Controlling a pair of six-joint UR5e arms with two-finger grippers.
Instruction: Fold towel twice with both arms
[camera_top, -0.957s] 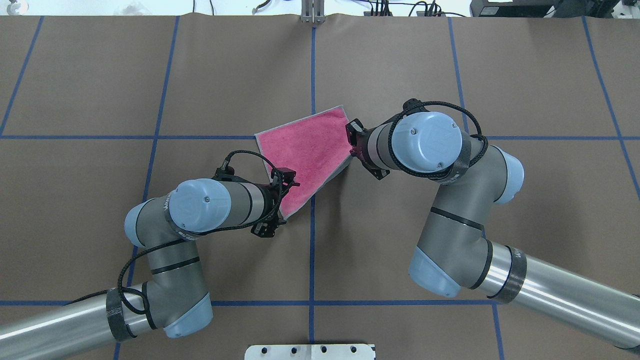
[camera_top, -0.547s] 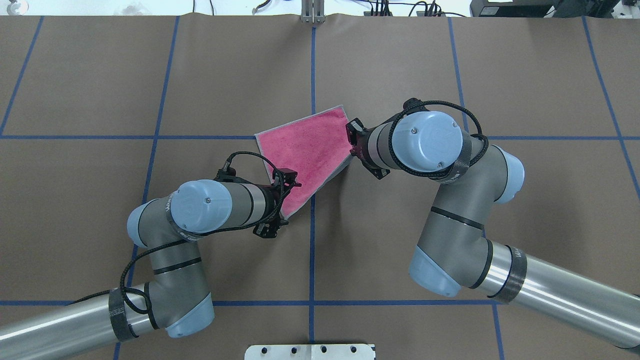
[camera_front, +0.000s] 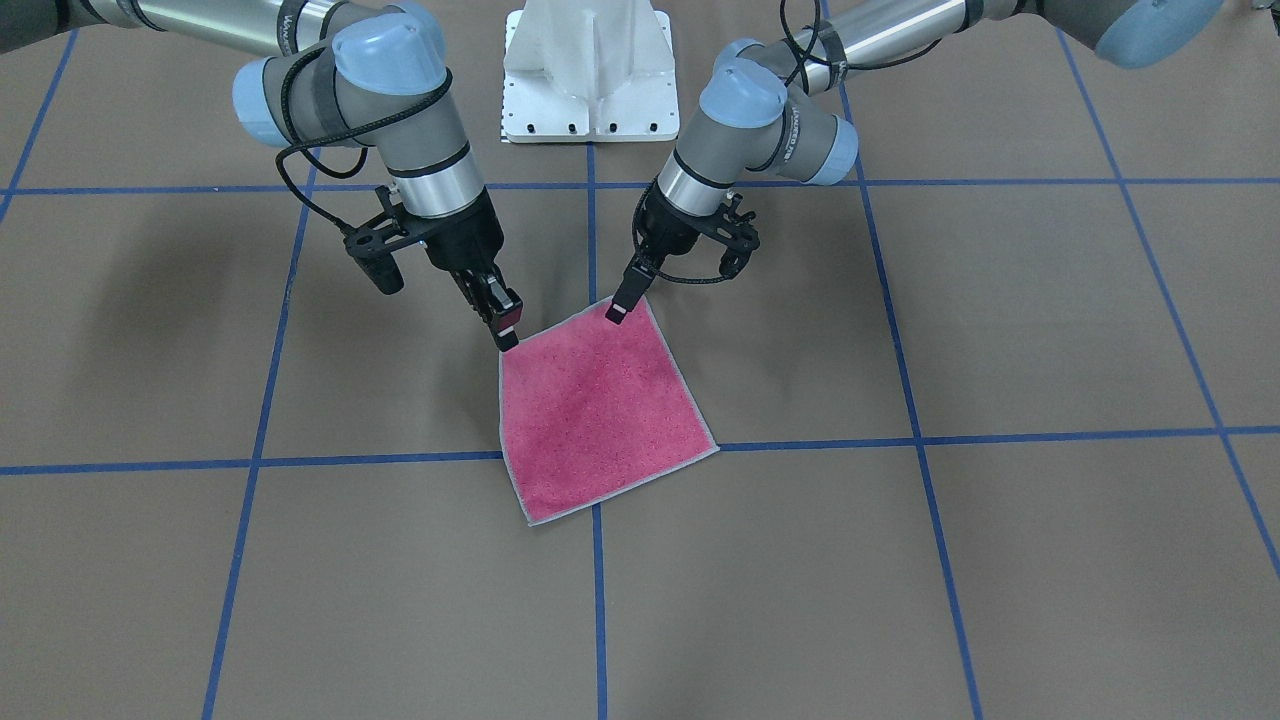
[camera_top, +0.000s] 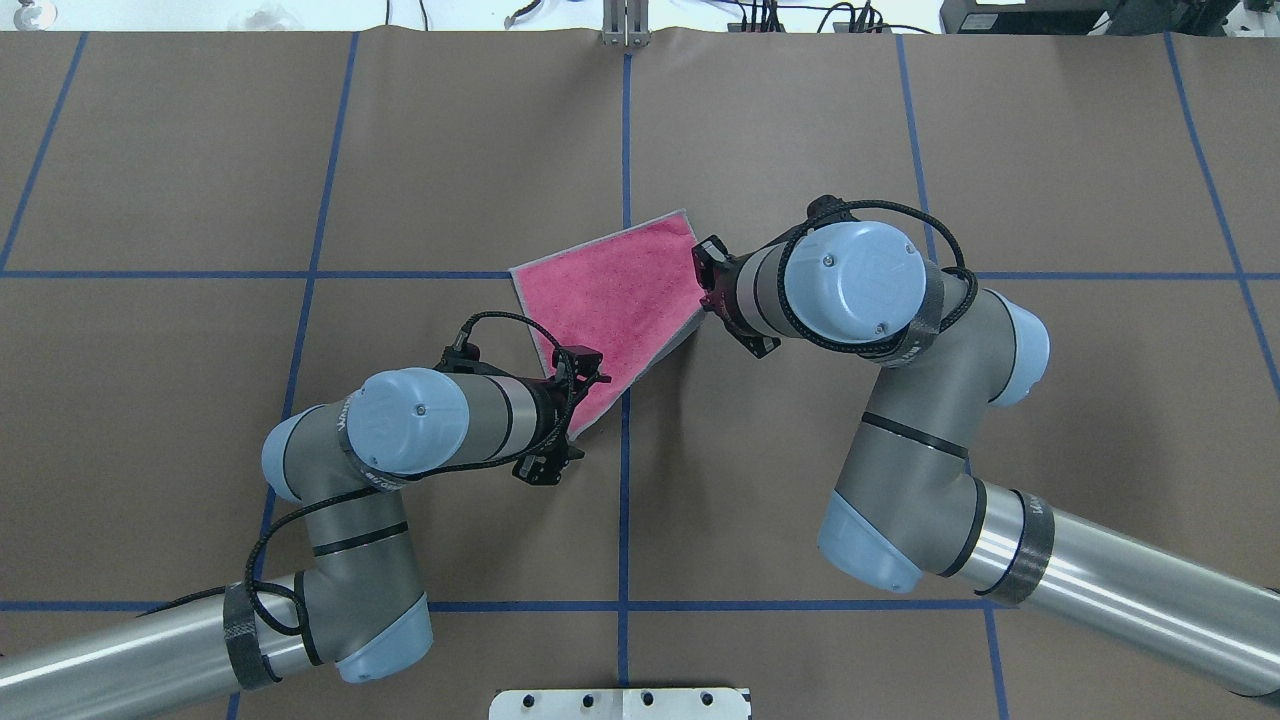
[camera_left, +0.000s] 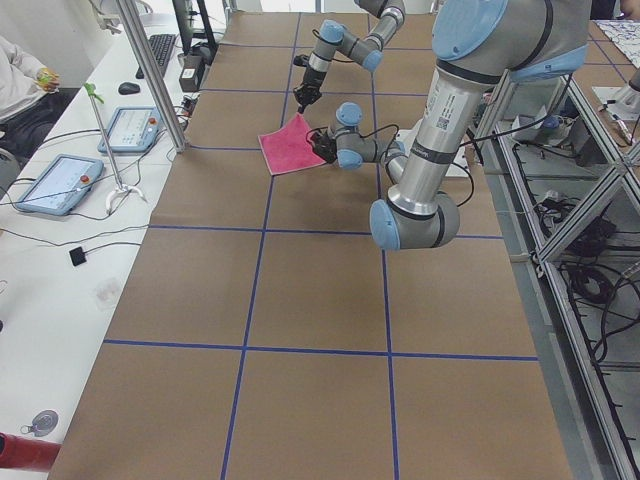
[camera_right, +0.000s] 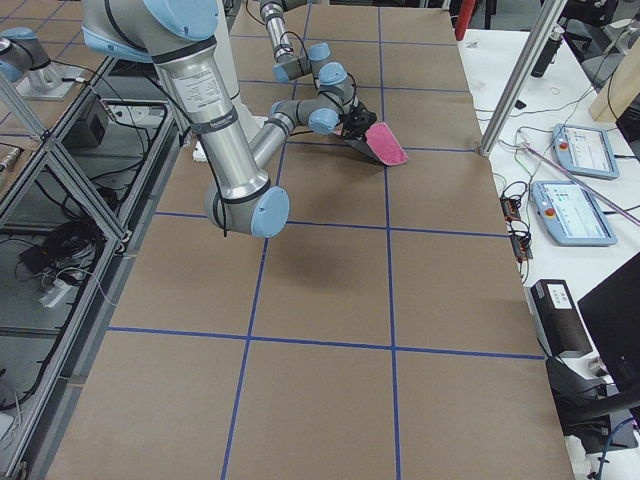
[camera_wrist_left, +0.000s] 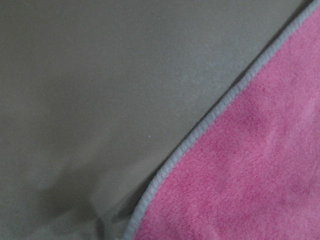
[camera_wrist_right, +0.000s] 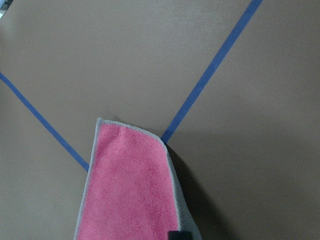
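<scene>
The towel (camera_front: 600, 410) lies pink face up near the table's middle, turned diagonal to the grid. It also shows in the overhead view (camera_top: 620, 290). My right gripper (camera_front: 507, 335) is shut on one near corner, and the right wrist view shows that corner of the towel (camera_wrist_right: 130, 190) lifted, with its grey underside in view. My left gripper (camera_front: 618, 312) sits with its fingers open at the other near corner. The left wrist view shows only the towel's stitched border (camera_wrist_left: 200, 130) close up, no fingers. The far two corners rest flat on the table.
The white pedestal base (camera_front: 590, 70) stands between the arms at the robot's side. Blue tape lines (camera_front: 900, 440) cross the brown table cover. A side bench with tablets (camera_left: 60, 185) and a seated person (camera_left: 20, 80) lies beyond the far edge.
My left wrist and elbow have shifted slightly right and toward the robot along the towel's near corner. The right arm and the towel's far corners have stayed put.
</scene>
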